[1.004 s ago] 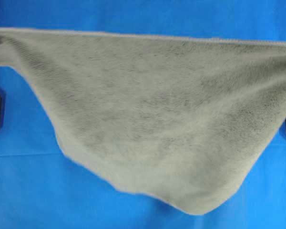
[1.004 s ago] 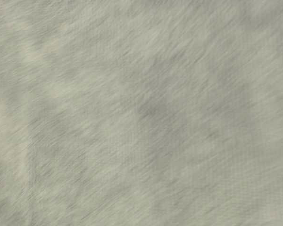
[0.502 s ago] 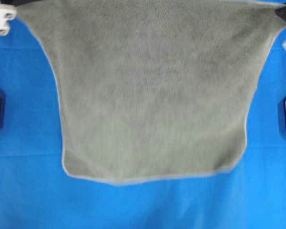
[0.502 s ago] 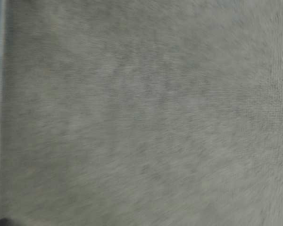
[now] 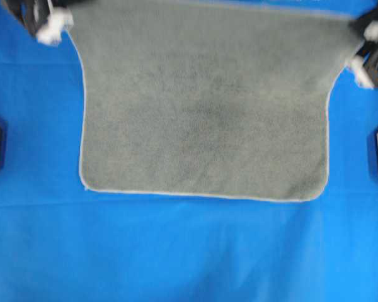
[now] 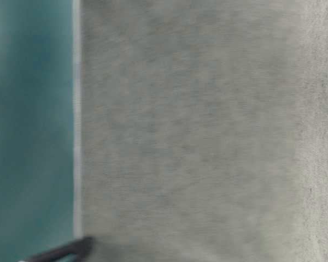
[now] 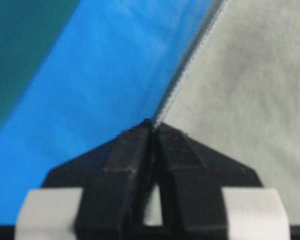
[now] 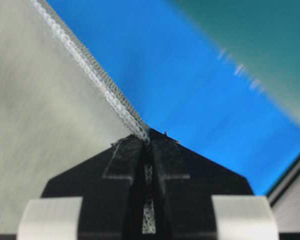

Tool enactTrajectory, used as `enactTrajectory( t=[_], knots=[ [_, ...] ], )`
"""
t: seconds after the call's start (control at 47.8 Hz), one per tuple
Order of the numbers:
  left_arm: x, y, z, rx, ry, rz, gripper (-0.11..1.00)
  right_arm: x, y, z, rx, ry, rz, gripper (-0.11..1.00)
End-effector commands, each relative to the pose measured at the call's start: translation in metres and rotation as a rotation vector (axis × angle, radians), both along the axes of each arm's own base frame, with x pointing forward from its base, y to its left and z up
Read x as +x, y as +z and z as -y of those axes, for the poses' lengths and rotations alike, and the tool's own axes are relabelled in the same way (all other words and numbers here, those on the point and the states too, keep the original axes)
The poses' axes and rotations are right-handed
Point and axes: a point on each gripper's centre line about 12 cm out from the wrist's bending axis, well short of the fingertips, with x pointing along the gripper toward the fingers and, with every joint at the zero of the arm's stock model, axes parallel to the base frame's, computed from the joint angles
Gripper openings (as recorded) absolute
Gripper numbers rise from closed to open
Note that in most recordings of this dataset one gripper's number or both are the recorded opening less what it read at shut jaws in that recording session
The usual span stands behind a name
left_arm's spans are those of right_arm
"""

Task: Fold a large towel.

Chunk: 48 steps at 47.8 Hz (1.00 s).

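With the left gripper [image 7: 151,125] and right gripper [image 8: 146,136] jaws each pinching only the thin hem of the large grey-green terry towel [image 5: 201,107], a corner could probably slip free, crumpling it on the blue-covered tabletop [image 5: 176,251].

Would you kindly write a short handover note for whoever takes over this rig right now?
Left end effector: shut on the towel's hem, at the top-left corner in the overhead view.
Right end effector: shut on the hem at the top-right corner.
The towel is stretched between the two, its lower edge on the blue cloth.
Done: both corners gripped, towel opened out full. No fold shows yet.
Left: every fold, probably starting by bringing the held edge over to the free edge.
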Motion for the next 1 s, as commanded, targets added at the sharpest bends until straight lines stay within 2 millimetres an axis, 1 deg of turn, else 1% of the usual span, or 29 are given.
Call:
enactTrajectory(
  t=[0.0, 0.042, 0.146, 0.167, 0.188, 0.272, 0.314, 0.376, 0.502, 0.586, 0.648, 0.732, 0.837, 0.983],
  knots=[
    [0.003, -0.024, 0.017, -0.018, -0.043, -0.012, 0.01, 0.001, -0.021, -0.006, 0.069, 0.009, -0.020, 0.00],
    [0.005, -0.039, 0.026, -0.029, -0.063, -0.014, 0.01, 0.003, -0.039, -0.010, 0.112, 0.025, -0.028, 0.00],
    [0.010, -0.075, 0.047, -0.062, -0.093, 0.000, 0.01, 0.009, -0.071, -0.022, 0.204, 0.059, -0.013, 0.00],
    [0.010, -0.086, 0.054, -0.073, -0.103, 0.000, 0.01, 0.010, -0.076, -0.025, 0.222, 0.066, -0.006, 0.00],
    [0.010, -0.093, 0.058, -0.080, -0.108, 0.002, 0.01, 0.011, -0.081, -0.027, 0.240, 0.074, 0.004, 0.00],
    [0.009, -0.119, 0.074, -0.105, -0.132, 0.002, 0.01, 0.017, -0.099, -0.041, 0.303, 0.116, 0.033, 0.00],
    [0.007, -0.132, 0.082, -0.119, -0.145, -0.009, 0.01, 0.020, -0.109, -0.051, 0.339, 0.144, 0.041, 0.00],
    [0.004, -0.148, 0.091, -0.142, -0.153, -0.024, 0.01, 0.022, -0.120, -0.065, 0.379, 0.180, 0.040, 0.00],
    [0.002, -0.171, 0.116, -0.201, -0.174, -0.044, 0.01, 0.028, -0.136, -0.094, 0.457, 0.254, 0.044, 0.00],
    [0.002, -0.181, 0.127, -0.236, -0.170, -0.067, 0.01, 0.033, -0.142, -0.111, 0.496, 0.293, 0.046, 0.00],
    [0.003, -0.188, 0.132, -0.251, -0.171, -0.086, 0.01, 0.038, -0.147, -0.119, 0.512, 0.310, 0.040, 0.00],
    [0.005, -0.193, 0.138, -0.258, -0.181, -0.107, 0.01, 0.043, -0.153, -0.124, 0.522, 0.315, 0.029, 0.00],
    [0.009, -0.194, 0.146, -0.254, -0.212, -0.112, 0.01, 0.047, -0.159, -0.130, 0.527, 0.319, 0.013, 0.00],
    [0.009, -0.193, 0.151, -0.251, -0.233, -0.114, 0.01, 0.047, -0.168, -0.132, 0.533, 0.299, -0.019, 0.01]
  ],
)
